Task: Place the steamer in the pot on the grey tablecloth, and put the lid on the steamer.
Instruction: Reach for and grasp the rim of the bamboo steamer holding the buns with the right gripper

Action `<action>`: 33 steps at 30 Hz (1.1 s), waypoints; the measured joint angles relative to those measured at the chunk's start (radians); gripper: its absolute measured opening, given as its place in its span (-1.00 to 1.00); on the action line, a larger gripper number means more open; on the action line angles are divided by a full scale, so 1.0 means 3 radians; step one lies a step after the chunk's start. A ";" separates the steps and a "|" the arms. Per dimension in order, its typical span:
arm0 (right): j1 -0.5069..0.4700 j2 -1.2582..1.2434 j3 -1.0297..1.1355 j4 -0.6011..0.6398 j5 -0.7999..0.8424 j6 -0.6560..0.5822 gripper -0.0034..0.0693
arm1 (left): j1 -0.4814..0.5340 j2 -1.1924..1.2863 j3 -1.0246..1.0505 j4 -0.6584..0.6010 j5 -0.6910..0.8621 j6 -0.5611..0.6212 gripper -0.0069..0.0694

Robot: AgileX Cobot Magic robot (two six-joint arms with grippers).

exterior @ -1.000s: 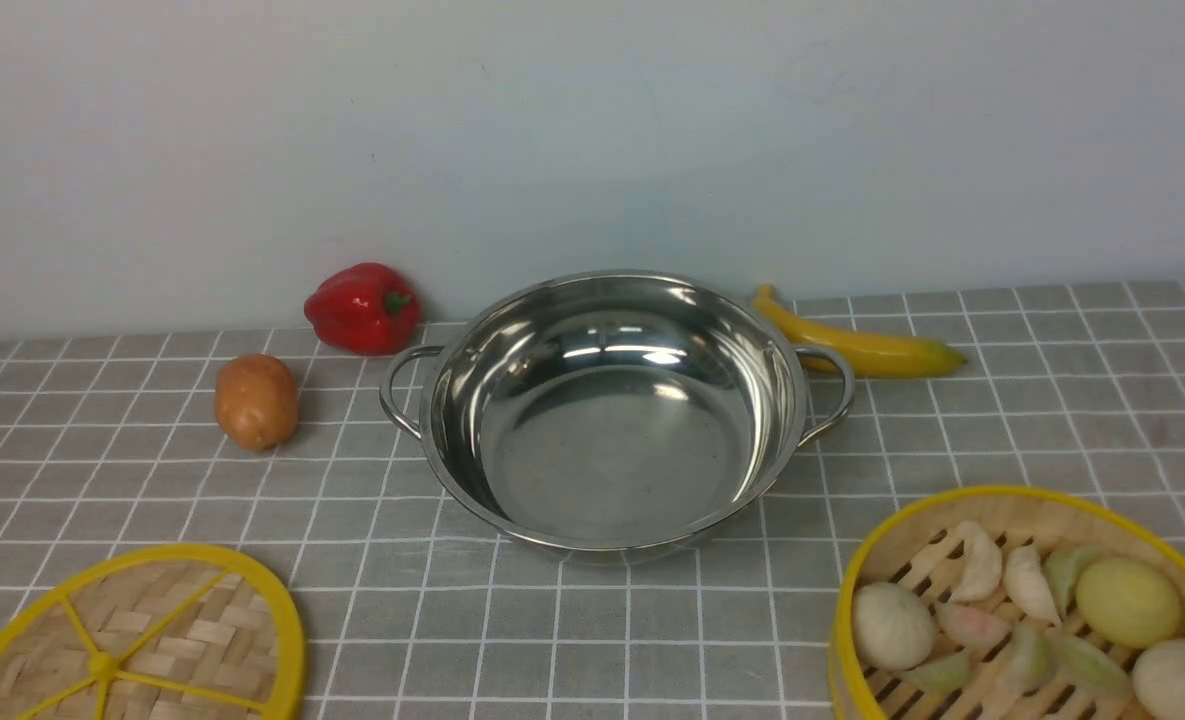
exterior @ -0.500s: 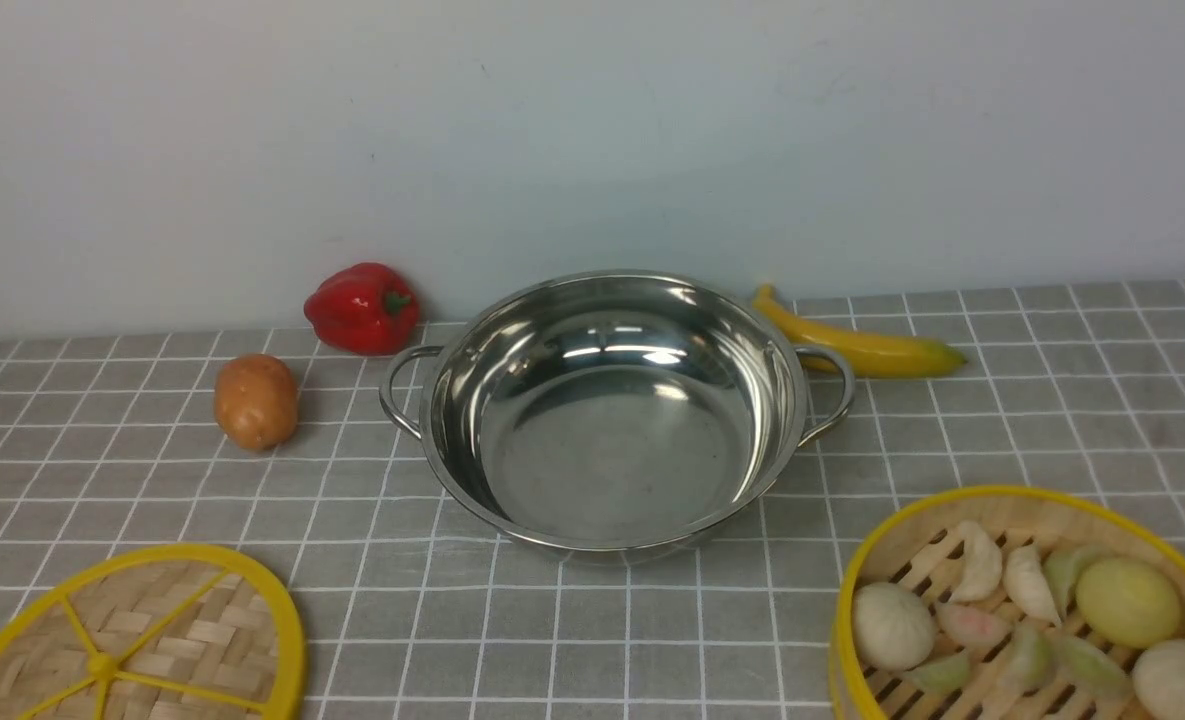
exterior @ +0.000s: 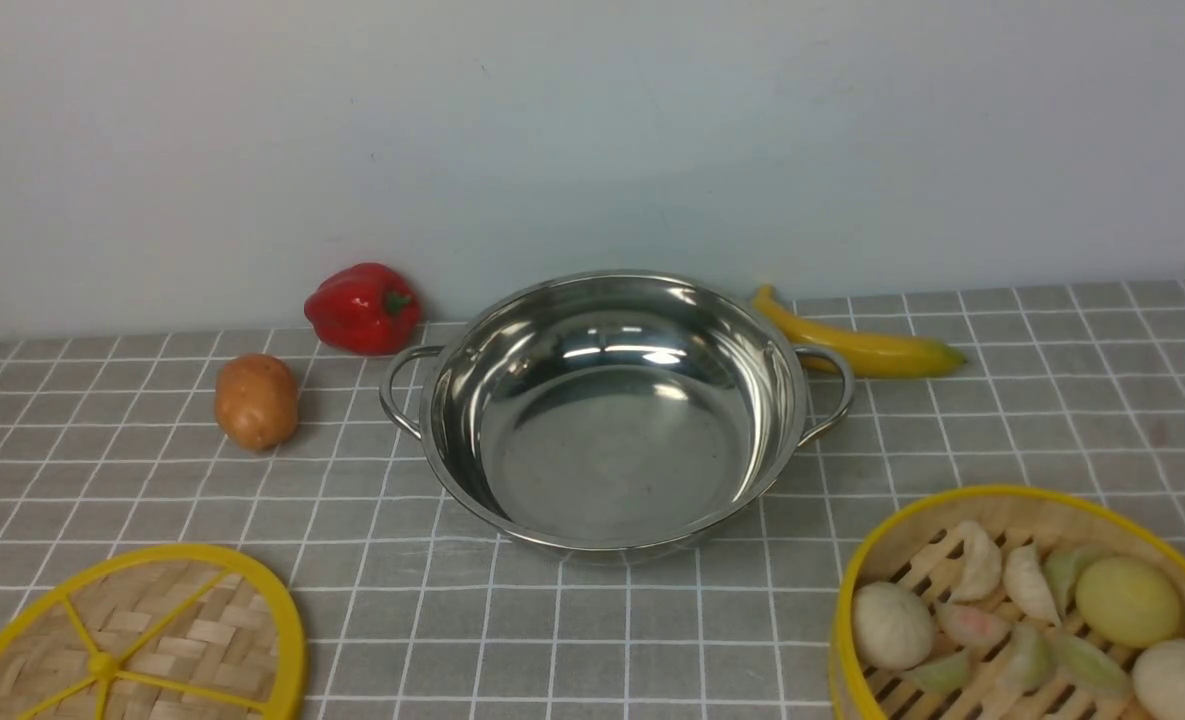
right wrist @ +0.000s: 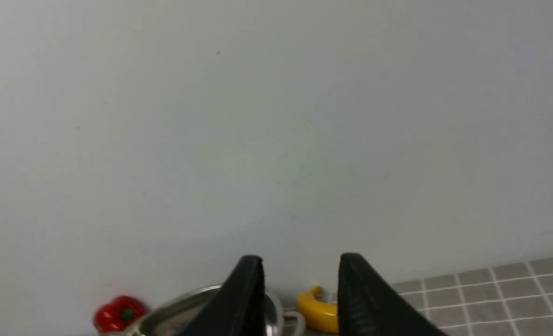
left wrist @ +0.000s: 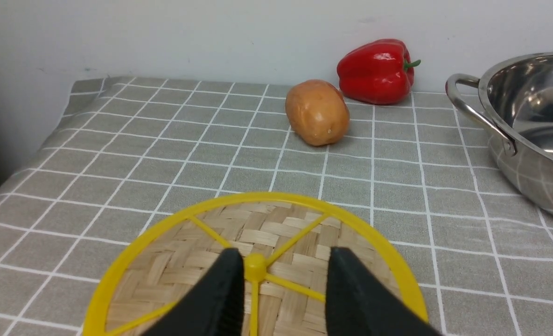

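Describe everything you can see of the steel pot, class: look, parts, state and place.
The pot is round, shallow and wide, of shiny steel that mirrors its surroundings. A loop handle sticks out on each side. It stands upright and empty on the grey checked cloth, near the back wall. Only the cloth plainly touches it; whether the banana behind its right handle does cannot be told.

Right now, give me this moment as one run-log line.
steamer on grey tablecloth, outside pot | pot empty | lid flat on cloth | left fingers open over lid | right fingers open, holding nothing
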 joint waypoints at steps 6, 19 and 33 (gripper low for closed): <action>0.0000 0.0041 -0.0141 0.0421 0.0554 -0.0251 -0.24 | 0.0000 0.0000 0.0000 0.0000 0.0000 0.0000 -0.18; 0.0132 0.1759 -0.1218 -0.0230 0.2555 -0.2264 -0.24 | 0.0000 0.0000 0.0000 0.0000 0.0000 0.0000 -0.18; 0.1596 0.3459 -0.1233 -0.1288 0.2573 -0.1986 -0.24 | 0.0000 0.0000 0.0000 0.0000 0.0000 0.0000 -0.18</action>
